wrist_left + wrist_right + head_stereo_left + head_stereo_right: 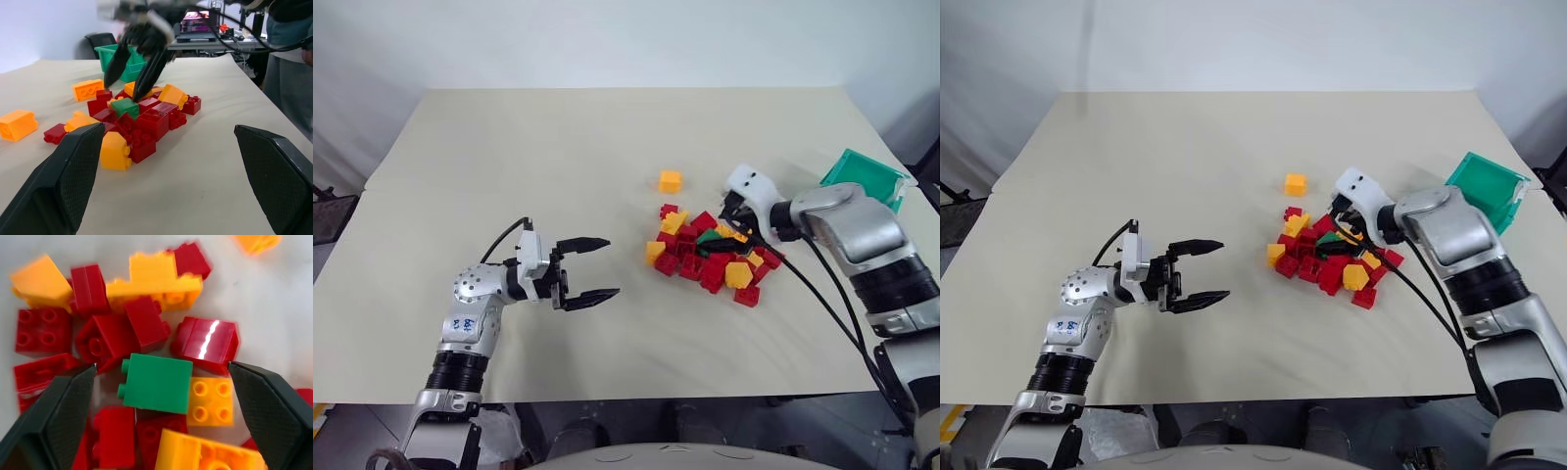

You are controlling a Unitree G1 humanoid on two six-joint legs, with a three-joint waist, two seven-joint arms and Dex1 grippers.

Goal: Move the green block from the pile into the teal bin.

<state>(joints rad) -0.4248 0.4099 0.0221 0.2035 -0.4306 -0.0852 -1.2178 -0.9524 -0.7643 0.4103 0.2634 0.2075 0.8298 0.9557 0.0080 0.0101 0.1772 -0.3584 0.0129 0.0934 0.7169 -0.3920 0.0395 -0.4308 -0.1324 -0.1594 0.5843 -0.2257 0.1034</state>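
Pale walls back a wide cream table (509,157) that carries everything. Over the pile (710,257) of red and yellow-orange bricks the right hand (729,232) points steeply down, its two black fingers spread wide apart and empty. Between those fingers, just below their tips, lies the green block (156,383), resting on its side among red bricks with a yellow-orange one touching its edge; neither finger touches it as far as the wrist view shows. From the left wrist camera the same fingers (117,63) stand just above the block's far side.

Behind the right hand, past its forearm near the table's far right corner, sits the teal bin (862,176), tilted, well apart from the pile. One single yellow-orange brick (670,181) lies alone just beyond the pile, away from the right hand's wrist.

Well to the left of the pile hangs the left hand (587,268), level above bare table, pointing toward the bricks with its fingers wide apart and nothing between them. A person (288,73) stands beyond the right table edge.
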